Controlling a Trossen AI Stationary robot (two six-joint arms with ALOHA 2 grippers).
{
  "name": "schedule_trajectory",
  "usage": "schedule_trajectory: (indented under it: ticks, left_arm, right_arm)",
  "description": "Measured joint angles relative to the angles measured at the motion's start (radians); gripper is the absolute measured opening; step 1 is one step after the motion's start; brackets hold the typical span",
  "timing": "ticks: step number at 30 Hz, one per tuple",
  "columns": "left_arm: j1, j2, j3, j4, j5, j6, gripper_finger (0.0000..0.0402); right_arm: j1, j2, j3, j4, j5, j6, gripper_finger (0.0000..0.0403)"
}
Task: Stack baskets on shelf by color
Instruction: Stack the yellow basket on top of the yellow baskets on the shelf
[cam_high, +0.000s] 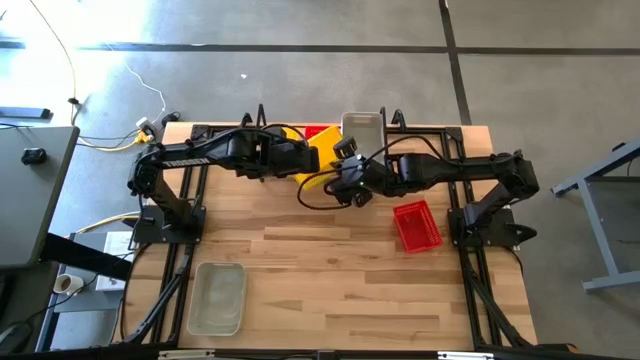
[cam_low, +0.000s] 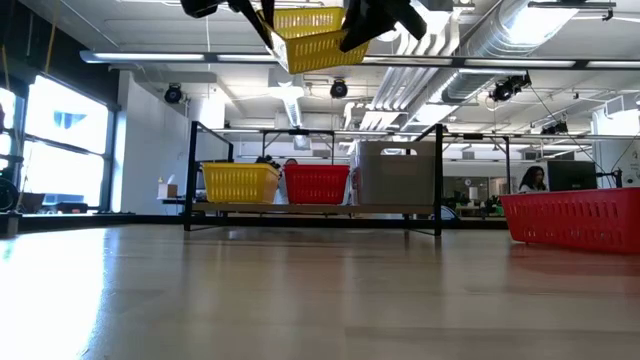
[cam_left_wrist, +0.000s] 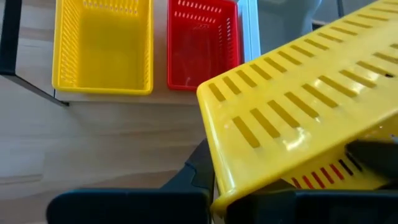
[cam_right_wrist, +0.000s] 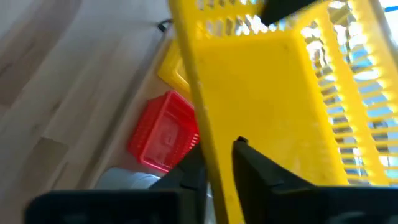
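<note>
A yellow basket (cam_high: 322, 158) hangs in the air between both grippers, tilted, high above the table in the low view (cam_low: 310, 38). My left gripper (cam_high: 303, 160) is shut on its left side, and my right gripper (cam_high: 350, 188) is shut on its near right side. The black wire shelf (cam_low: 312, 209) stands at the far edge. It carries a yellow basket (cam_low: 240, 183), a red basket (cam_low: 317, 184) and a grey basket (cam_low: 398, 178) side by side. Another red basket (cam_high: 417, 225) and a grey basket (cam_high: 218, 297) rest on their bottoms on the table. My left gripper holds the yellow basket by the rim of one slotted wall (cam_left_wrist: 219, 186). One finger (cam_left_wrist: 194, 177) is outside the wall; the wall hides the other. The basket is lifted clear and tilted. My right gripper holds the yellow basket by a wall's rim (cam_right_wrist: 217, 177), pinched between its two fingers (cam_right_wrist: 252, 165), one on each face of the wall. The basket is clear of the table and tilted across the view.
The red basket lies on the table's right half, below my right arm. The grey basket sits near the near left corner. Bare wood stretches between them across the table's middle and near side. The shelf's upright ends (cam_low: 192, 175) rise at the far edge.
</note>
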Motion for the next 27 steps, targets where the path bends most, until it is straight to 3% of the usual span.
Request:
schedule_trajectory:
  ticks: [6,10,20,27]
  left_arm:
    - [0.037,-0.013,0.0,-0.011,0.049,0.019,0.0001]
    - [0.072,-0.02,0.001,-0.038,0.09,0.034,0.0]
    - [0.141,-0.061,0.0,-0.127,0.119,0.086,0.0]
    - [0.174,-0.101,-0.001,-0.221,0.086,0.073,0.0]
  right_arm:
    - [-0.001,-0.001,0.0,-0.003,0.066,0.06,0.0126]
    - [0.001,-0.013,0.0,-0.021,0.112,0.091,0.0154]
    - [-0.002,-0.084,0.0,-0.03,0.153,0.114,0.0161]
    - [-0.053,-0.16,0.0,-0.017,0.179,0.113,0.0161]
